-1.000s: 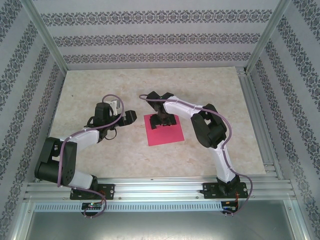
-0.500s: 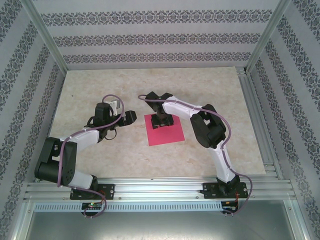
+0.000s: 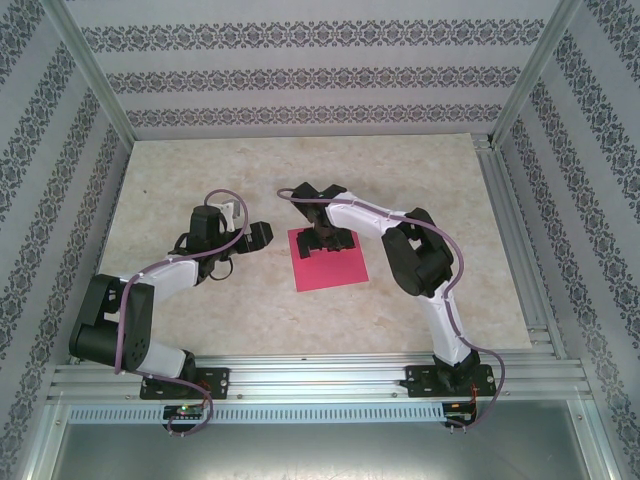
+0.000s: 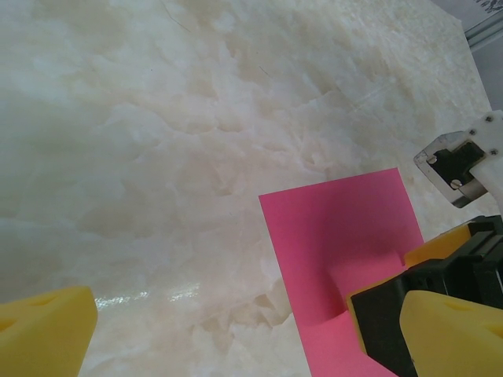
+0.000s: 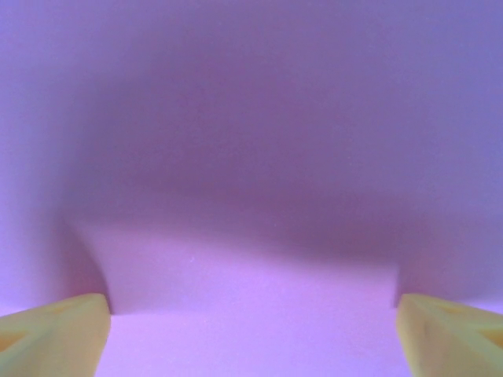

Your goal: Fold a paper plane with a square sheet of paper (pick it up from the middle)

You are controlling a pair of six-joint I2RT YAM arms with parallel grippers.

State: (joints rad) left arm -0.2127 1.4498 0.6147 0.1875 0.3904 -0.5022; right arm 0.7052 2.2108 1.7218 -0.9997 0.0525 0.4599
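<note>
Currently the sheet of paper [image 3: 330, 262] lies flat mid-bench [image 3: 300, 170], unfolded. Right gripper [image 3: 328, 243] is down on its far half, jaws wide; left gripper [image 3: 258, 235] hovers just left, also wide. Best to close slowly at centre so the paper bunches rather than slides.

A thin, plain magenta-pink, near-square sheet of paper [image 3: 335, 268] lies flat on the surface near the centre of the top view, just right of the middle. It is turned slightly, so its lower edge rises a little toward the right, and part of its upper edge is covered. In the left wrist view the sheet [image 4: 330, 228] sits in the lower right of the frame, with two straight, clean edges meeting at a sharp corner at mid-frame; a paler rectangular patch shows lower down on it. The right wrist view shows its surface [image 5: 251, 157] close up, blurred and lilac-tinted, with a dark shadow across the middle and a lighter strip below.
</note>
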